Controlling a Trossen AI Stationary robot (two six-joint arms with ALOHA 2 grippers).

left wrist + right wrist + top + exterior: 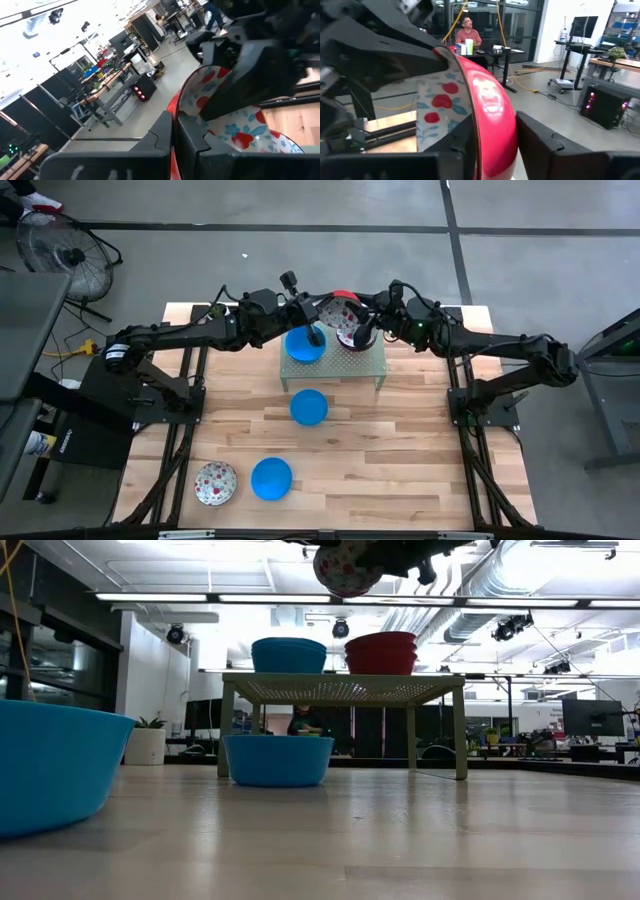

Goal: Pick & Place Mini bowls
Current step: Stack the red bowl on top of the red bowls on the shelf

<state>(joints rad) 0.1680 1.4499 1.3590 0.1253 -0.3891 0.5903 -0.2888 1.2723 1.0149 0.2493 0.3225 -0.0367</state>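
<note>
A white mini bowl with red floral print inside and a red outside (338, 312) is held up in the air over the small green rack (333, 370); it shows in the low view (345, 568) too. My left gripper (322, 322) comes at it from the left, my right gripper (360, 330) from the right, and the left is shut on it while the right is still closing. On the rack stand a blue bowl (288, 654) and a red stack of bowls (380, 652). Another blue bowl (278, 760) sits on the table in front of the rack. My left gripper (174, 135) pinches the floral bowl's rim (172, 117), one finger (150, 137) on the red outside and one finger (197, 137) inside. The bowl is lifted clear and tilted. My right gripper (492, 145) is closing on the bowl's opposite rim (485, 100), with one finger (545, 145) on the red outside and the other on the floral inside.
On the near part of the table stand a blue bowl (271, 478) and a floral bowl (214, 483), with one more blue bowl (309, 407) in the middle. A person sits at a desk in the room beyond (468, 32). A fan stands on the floor at far left (60, 255).
</note>
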